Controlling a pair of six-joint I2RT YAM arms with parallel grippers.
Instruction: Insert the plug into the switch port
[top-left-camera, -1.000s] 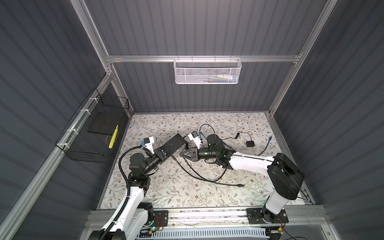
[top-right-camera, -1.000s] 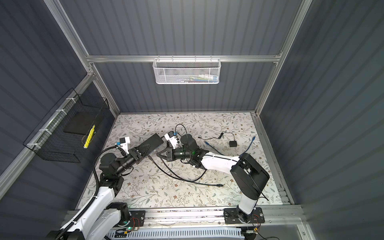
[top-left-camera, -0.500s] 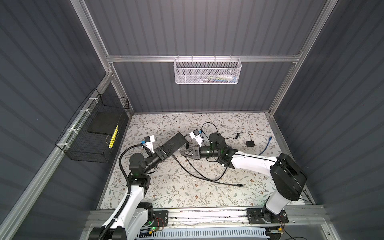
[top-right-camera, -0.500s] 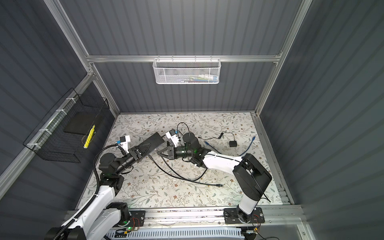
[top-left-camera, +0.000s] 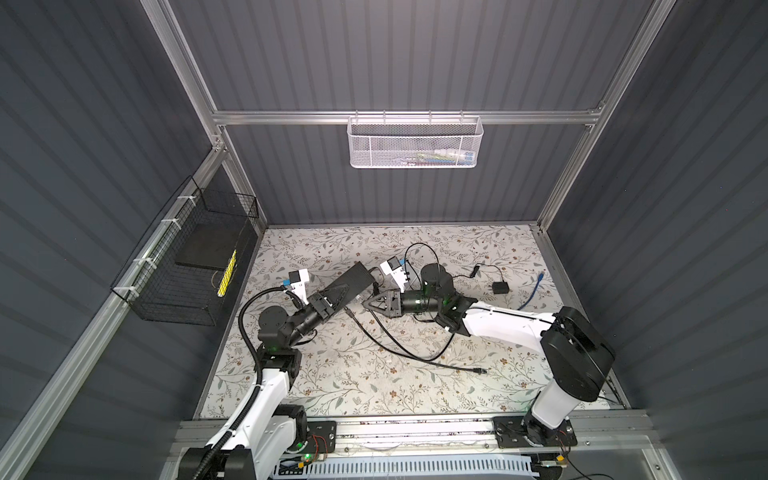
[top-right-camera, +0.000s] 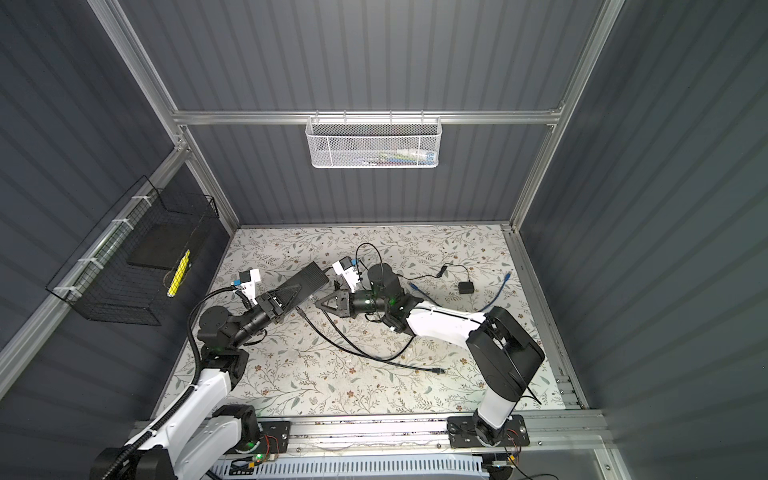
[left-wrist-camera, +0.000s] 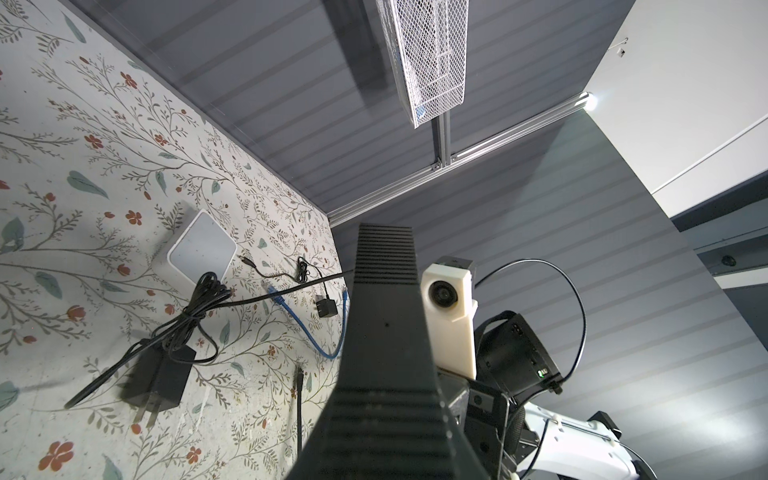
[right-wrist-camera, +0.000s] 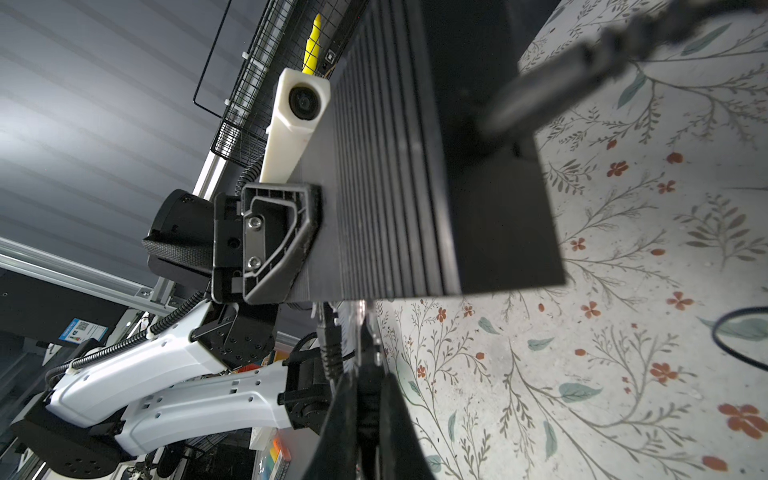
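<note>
— Any writing you can read from where you are?
— Nothing. My right wrist camera catches a blue sticker (right-wrist-camera: 81, 332) with a square code, far off behind my left arm, but its print is too small.

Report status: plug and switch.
Left gripper shut on switch, held aloft. Right gripper shut beside black plug at switch's edge; seating unclear. Loose cables below, none blocking.

Left tool (top-left-camera: 341, 291) clamps switch (top-left-camera: 359, 274); right tool (top-left-camera: 368, 306) seemingly pinches cable (top-left-camera: 409, 356).
</note>
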